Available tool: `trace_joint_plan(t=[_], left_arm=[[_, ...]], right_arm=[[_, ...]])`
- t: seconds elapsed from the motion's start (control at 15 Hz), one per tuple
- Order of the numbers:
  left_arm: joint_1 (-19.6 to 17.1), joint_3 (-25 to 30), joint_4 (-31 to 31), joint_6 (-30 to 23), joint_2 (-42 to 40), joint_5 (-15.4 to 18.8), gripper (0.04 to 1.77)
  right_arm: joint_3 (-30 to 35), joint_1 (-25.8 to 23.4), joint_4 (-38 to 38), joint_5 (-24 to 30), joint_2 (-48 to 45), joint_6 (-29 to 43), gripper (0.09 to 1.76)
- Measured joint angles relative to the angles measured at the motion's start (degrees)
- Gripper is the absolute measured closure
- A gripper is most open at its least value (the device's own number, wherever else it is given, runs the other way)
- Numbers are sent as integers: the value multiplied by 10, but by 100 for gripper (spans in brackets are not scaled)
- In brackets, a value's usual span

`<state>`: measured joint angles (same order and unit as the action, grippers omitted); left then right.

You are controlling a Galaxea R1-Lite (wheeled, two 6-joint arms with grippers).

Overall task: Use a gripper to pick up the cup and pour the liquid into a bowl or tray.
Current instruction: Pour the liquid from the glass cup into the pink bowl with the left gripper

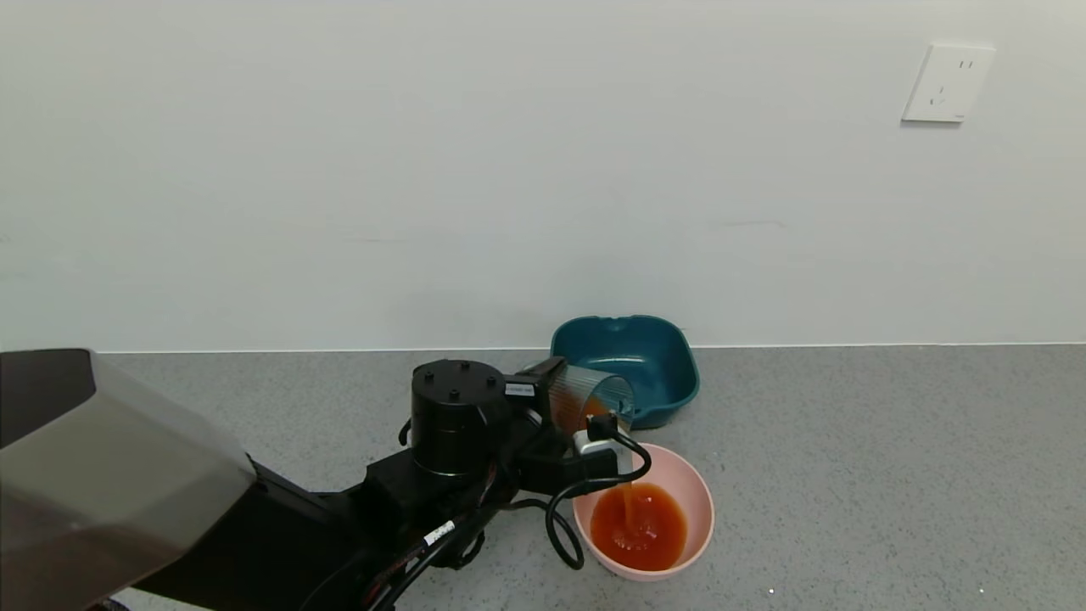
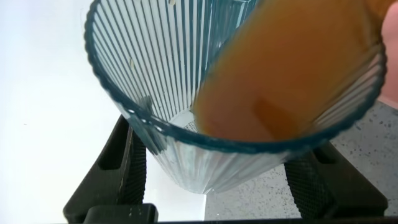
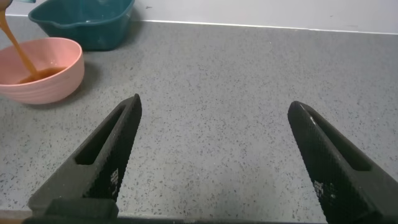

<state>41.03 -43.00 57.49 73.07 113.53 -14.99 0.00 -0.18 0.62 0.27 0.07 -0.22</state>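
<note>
Your left gripper (image 1: 567,422): clamped on the cup (image 1: 592,400), tipped over the pink bowl (image 1: 697,496); liquid (image 1: 638,526) streams into it. Teal basin (image 1: 653,356) just behind. Your right gripper (image 3: 214,155): fingers apart, above the counter (image 3: 249,93).

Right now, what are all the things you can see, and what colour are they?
cup: one, see-through blue-grey with ribs, tipped over the pink bowl, held by the left gripper.
liquid: orange-red, some in the cup, a thin stream falling, a pool in the pink bowl.
pink bowl: one, pale pink, on the counter near the robot.
teal basin: one, dark teal, behind the pink bowl by the wall.
counter: one, speckled grey.
wall socket: one, white, high on the wall.
left gripper: black, shut on the cup.
right gripper: black, open, above bare counter.
</note>
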Motion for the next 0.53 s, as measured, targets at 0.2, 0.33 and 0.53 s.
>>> trace_joint_plan(t=[0.2, 0.33, 0.53], left_arm=[[0, -4, 0, 23, -1, -1, 55], [0, -5, 0, 35, -1, -10, 55], [3, -7, 0, 49, -2, -20, 55]], right_arm=[[0, 0, 0, 0, 0, 0, 14], [0, 0, 0, 0, 0, 0, 14], [0, 0, 0, 0, 0, 0, 14]])
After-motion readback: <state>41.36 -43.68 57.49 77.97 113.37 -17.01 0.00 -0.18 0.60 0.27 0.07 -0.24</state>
